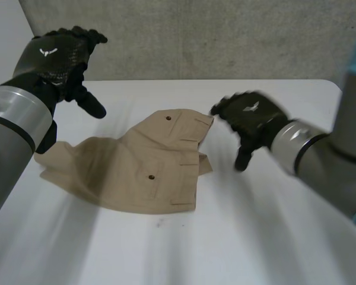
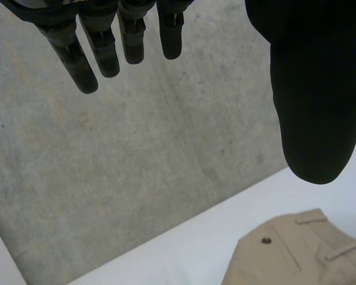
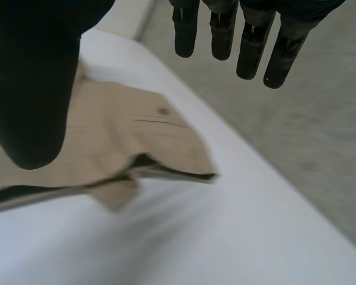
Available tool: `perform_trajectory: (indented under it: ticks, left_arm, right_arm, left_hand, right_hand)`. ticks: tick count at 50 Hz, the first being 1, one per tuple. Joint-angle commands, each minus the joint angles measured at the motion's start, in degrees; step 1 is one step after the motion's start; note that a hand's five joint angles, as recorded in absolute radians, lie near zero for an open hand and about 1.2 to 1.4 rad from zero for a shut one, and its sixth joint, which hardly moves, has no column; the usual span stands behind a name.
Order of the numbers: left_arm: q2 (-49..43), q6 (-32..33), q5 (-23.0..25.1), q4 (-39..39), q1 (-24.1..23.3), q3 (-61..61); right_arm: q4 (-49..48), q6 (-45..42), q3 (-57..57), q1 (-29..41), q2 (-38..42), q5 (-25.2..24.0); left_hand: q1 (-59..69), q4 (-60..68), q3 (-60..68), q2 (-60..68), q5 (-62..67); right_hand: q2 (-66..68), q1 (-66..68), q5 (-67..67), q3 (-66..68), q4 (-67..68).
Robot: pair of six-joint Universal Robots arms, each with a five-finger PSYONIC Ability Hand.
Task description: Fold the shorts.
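Left hand (image 1: 58, 54) and right hand (image 1: 249, 116) both released above the white table (image 1: 267, 237); tan shorts (image 1: 136, 169) lie on it between them.
Left hand hangs high over the table, fingers (image 2: 86, 65) straight and spread from the thumb, holding nothing; a grey wall (image 2: 136, 166) lies beyond its fingertips. The shorts lie flat below and beside this hand, untouched by it, their leg end lying below the left arm. Right hand hovers just beside the waistband end, fingers straight, thumb apart, empty, clear of the cloth. Two dark buttons (image 1: 168, 118) show on the upper face of the shorts. At the edge nearest the right hand one layer lies over another, and a small flap of cloth juts out below its thumb.
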Motion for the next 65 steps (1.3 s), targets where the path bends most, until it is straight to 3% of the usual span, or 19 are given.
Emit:
perform_trajectory:
  ticks: [1, 13, 30, 32, 33, 34, 48, 58, 65]
  left_arm:
    - [-0.2, 0.4, 0.0, 1.2, 2.0, -4.5]
    - [0.8, 0.4, 0.1, 6.8, 7.1, -16.7]
    - [0.8, 0.3, 0.3, 7.9, 8.8, -19.1]
    - [0.8, 0.3, 0.3, 8.2, 8.8, -19.1]
    - [0.8, 0.3, 0.3, 8.2, 8.8, -19.2]
    - [0.8, 0.3, 0.3, 8.2, 8.8, -19.2]
    - [2.0, 0.3, 0.2, 8.1, 8.7, -19.8]
    - [3.9, 0.7, 0.3, 8.2, 9.4, -26.4]
    - [-2.0, 6.6, 0.5, 10.2, 14.4, -28.8]
  right_arm:
    - [-1.8, 1.3, -0.2, 7.1, 9.4, -2.9]
    - [-14.4, 3.8, -1.3, 10.0, 21.9, -1.4]
    - [-15.2, 4.6, -4.0, 10.8, 27.5, 1.0]
    - [-15.4, 4.6, -4.1, 10.8, 27.8, 1.1]
    - [-15.9, 4.7, -4.1, 10.8, 27.8, 1.0]
    - [-16.7, 4.8, -4.1, 10.8, 27.3, 1.0]
    - [-20.4, 8.1, -4.4, 10.7, 5.8, 1.2]
    - [-16.7, 8.5, -2.9, 9.2, 5.2, 2.8]
    - [-16.7, 8.8, -1.9, 8.3, 5.0, 3.4]
  left_hand:
    - [-0.3, -0.3, -0.3, -0.4, -1.0]
    - [-0.5, -0.5, -0.5, -0.6, -1.1]
    - [-0.8, -0.8, -0.8, -0.9, -1.5]
    - [-1.0, -1.0, -1.0, -1.1, -1.6]
    - [-0.8, -0.8, -0.8, -0.9, -1.5]
    - [-1.0, -1.0, -1.0, -1.1, -1.6]
    - [-1.0, -1.0, -1.0, -1.1, -1.6]
    - [-1.3, -1.3, -1.3, -1.4, -2.0]
    - [-1.0, -1.0, -1.0, -1.1, -1.6]
  right_hand:
    - [4.2, 6.4, 3.8, 4.4, 3.9]
    - [20.3, 22.5, 19.9, 20.5, 20.0]
    - [23.5, 25.8, 23.1, 23.7, 23.2]
    - [35.5, 37.8, 35.1, 35.7, 35.2]
    - [58.8, 61.0, 58.4, 59.0, 58.5]
    - [67.1, 69.4, 66.7, 67.3, 66.8]
    - [67.2, 69.4, 66.8, 67.4, 66.9]
    - [67.2, 69.4, 66.8, 67.4, 66.9]
    - [67.2, 69.4, 66.8, 67.4, 66.9]
